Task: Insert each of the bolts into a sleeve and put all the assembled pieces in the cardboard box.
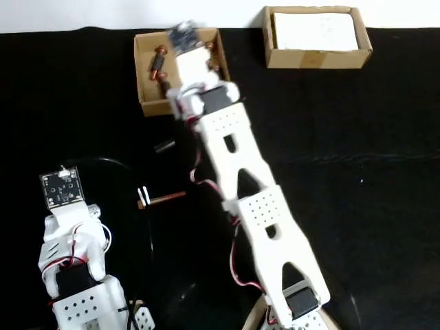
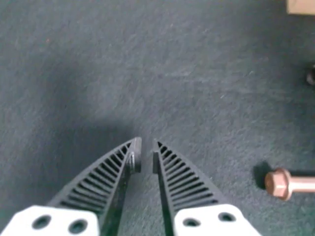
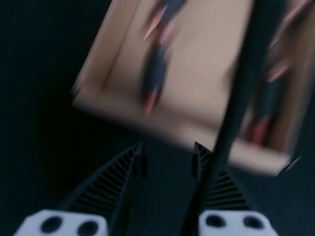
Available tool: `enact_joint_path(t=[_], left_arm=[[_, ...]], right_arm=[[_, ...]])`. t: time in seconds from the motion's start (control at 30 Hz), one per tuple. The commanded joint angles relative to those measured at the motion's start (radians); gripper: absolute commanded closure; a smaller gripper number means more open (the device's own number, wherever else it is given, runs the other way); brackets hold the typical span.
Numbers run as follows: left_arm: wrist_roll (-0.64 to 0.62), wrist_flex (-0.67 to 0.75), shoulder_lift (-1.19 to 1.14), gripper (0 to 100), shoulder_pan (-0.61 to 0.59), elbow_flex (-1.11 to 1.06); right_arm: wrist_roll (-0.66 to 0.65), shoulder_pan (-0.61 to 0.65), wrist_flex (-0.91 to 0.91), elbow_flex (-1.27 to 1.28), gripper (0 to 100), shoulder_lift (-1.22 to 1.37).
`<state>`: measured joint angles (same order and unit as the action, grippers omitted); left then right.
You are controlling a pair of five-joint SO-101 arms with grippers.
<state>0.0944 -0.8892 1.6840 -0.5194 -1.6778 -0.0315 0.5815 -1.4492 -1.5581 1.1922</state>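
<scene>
We judge the task mostly done. The cardboard box (image 1: 152, 106) holds several assembled bolt-and-sleeve pieces (image 1: 157, 63), though we cannot count them exactly. The right gripper (image 3: 168, 160) hangs by the box's near wall, its jaws moderately apart and empty. One pair is left, as far as we can see. A loose copper-coloured bolt (image 1: 165, 199) lies on the table (image 1: 385, 206), well apart from the box on the arms' side. A dark sleeve (image 1: 163, 146) lies between that bolt and the box. The left gripper (image 2: 146, 155) sits near the bolt's head, well away from the box, with only a narrow gap between its jaws and nothing in it. This last pair has yet to be joined and boxed.
</scene>
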Motion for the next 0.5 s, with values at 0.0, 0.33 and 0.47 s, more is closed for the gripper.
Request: enact_joint_path(t=[0.0, 0.33, 0.47], left_arm=[[-0.003, -0.008, 0.01, 93, -0.01, 0.002], [0.002, -0.005, 0.01, 93, -0.01, -0.005], [0.002, -0.003, 0.01, 93, -0.01, -0.007]], right_arm=[[0.021, 0.059, -0.125, -0.001, 85.9, -0.082], [0.253, 0.113, -0.013, 0.125, 54.5, 0.035], [0.252, 0.139, 0.039, 0.119, 54.5, 0.101]])
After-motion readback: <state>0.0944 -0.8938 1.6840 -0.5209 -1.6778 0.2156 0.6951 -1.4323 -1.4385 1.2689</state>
